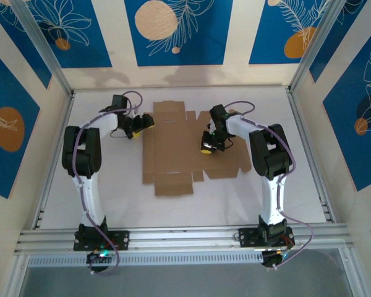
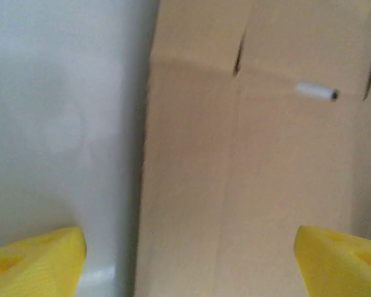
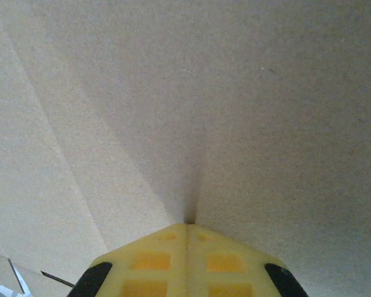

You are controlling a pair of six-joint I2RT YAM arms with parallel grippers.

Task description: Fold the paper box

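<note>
Progress close to nil, by the look of it: paper box (image 1: 173,151) spread flat as an open die-cut sheet in the middle of the table (image 1: 99,185), between the two arms, with no wall, flap or lid seen standing in the top view. Left to do, then, nearly everything (side walls up, flaps tucked in, lid closed over). Left tool (image 1: 143,122) at the sheet's far-left edge, released and wide, yellow pads (image 2: 37,263) straddling that edge in the wrist view, one over bare table and one over cardboard, gripping nothing. Right tool (image 1: 208,146) clenched, tips together and empty, nose down on or just above a panel right of centre; contact hard to confirm. Material: plain brown cardboard, matte and slightly fibrous, scored with straight creases, cut with narrow slits toward both ends, tabs jutting at far and near ends. Faint diagonal crease and soft shadow beside the right tool's tips. Table white, smooth, faintly glossy. Probably stiff across the panels, willing along the scores.
</note>
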